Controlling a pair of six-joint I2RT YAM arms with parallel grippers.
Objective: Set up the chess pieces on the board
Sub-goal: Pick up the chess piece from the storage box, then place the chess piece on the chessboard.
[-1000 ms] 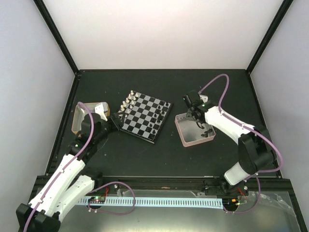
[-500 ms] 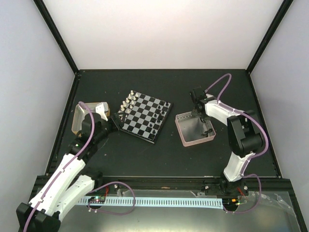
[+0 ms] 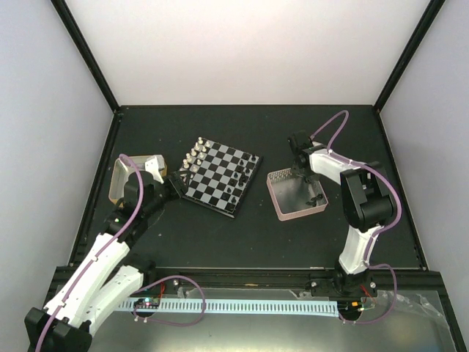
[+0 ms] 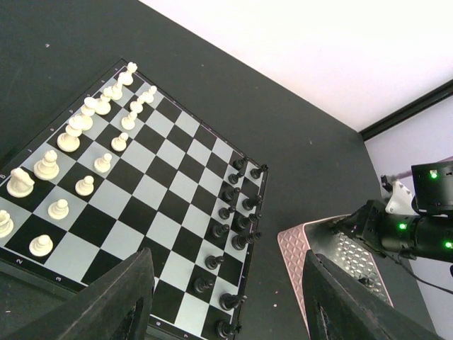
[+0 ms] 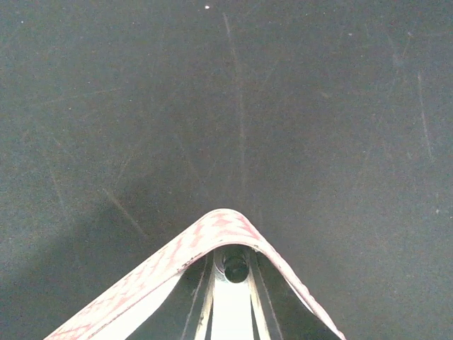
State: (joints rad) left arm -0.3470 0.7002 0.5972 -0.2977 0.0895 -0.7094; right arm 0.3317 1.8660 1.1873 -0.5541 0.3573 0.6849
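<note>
Dark worktop (image 3: 242,242), checked board (image 3: 220,176) left of centre, pink-rimmed tin (image 3: 283,208) beside it, left hand (image 4: 226,297) open and empty over board's near edge, right hand (image 5: 233,263) pinched on a black piece (image 5: 235,269) in tin's corner, black pieces (image 4: 237,212) along board's tin-side edge, silver pieces (image 4: 85,142) opposite.

The place is a robotics lab test cell. A matte black desk (image 3: 249,235) sits boxed in by plain white panels (image 3: 249,51) held in black frame struts (image 3: 86,55). Two white robot arms are bolted at its near edge, ending in the left gripper (image 3: 176,181) and right gripper (image 3: 301,174). Purple cables (image 3: 331,123) loop along them, and a slotted white cable strip (image 3: 249,306) runs along the front.
</note>
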